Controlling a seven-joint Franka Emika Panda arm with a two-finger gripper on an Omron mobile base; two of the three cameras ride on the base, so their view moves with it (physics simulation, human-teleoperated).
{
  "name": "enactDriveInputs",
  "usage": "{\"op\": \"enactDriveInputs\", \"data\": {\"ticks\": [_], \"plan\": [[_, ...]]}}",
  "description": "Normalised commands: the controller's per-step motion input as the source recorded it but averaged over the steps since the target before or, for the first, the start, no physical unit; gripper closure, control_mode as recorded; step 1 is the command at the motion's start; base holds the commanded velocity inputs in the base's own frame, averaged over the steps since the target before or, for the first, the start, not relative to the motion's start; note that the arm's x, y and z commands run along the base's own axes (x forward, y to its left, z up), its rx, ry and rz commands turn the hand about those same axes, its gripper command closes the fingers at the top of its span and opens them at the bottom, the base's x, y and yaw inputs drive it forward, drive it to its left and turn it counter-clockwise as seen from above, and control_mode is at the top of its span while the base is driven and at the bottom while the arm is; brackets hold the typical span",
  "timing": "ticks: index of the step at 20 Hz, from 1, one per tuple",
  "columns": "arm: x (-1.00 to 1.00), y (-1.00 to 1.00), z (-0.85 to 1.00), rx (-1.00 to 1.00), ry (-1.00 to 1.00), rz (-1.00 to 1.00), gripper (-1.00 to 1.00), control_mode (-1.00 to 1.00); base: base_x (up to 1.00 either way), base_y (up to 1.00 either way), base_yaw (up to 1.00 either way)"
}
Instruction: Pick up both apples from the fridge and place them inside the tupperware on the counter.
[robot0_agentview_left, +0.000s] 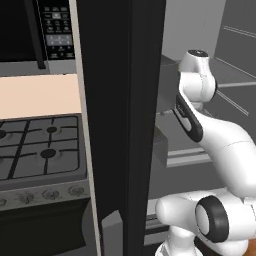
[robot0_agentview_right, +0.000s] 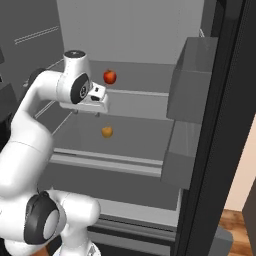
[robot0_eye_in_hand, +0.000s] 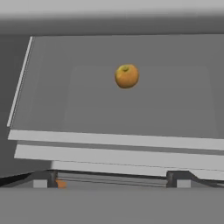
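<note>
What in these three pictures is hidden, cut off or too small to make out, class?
- Left base view: the fridge door and the robot's arm block much of the interior, hiding both apples.
- Right base view: the claw sits partly behind the white hand, so only its finger tips can be made out.
- Hand view: the yellow apple is clear, but the orange speck near the left finger tip is too small to identify.

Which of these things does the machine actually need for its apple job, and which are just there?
Needed:
red apple
yellow-orange apple
fridge
claw, open

Just there:
stove
microwave
</note>
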Motion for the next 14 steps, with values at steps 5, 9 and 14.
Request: {"op": "enactDriveInputs", "data": {"ticks": [5, 9, 14], "plan": [[0.08, -0.20, -0.20, 0.20, -0.07, 0.00, -1.00, -1.00, 0.00, 0.00, 0.00], [0.00, -0.18, -0.30, 0.17, -0.31, 0.00, -1.00, -1.00, 0.00, 0.00, 0.00], [0.03, -0.06, -0.33, 0.02, -0.34, -0.01, -1.00, -1.00, 0.00, 0.00, 0.00]]}}
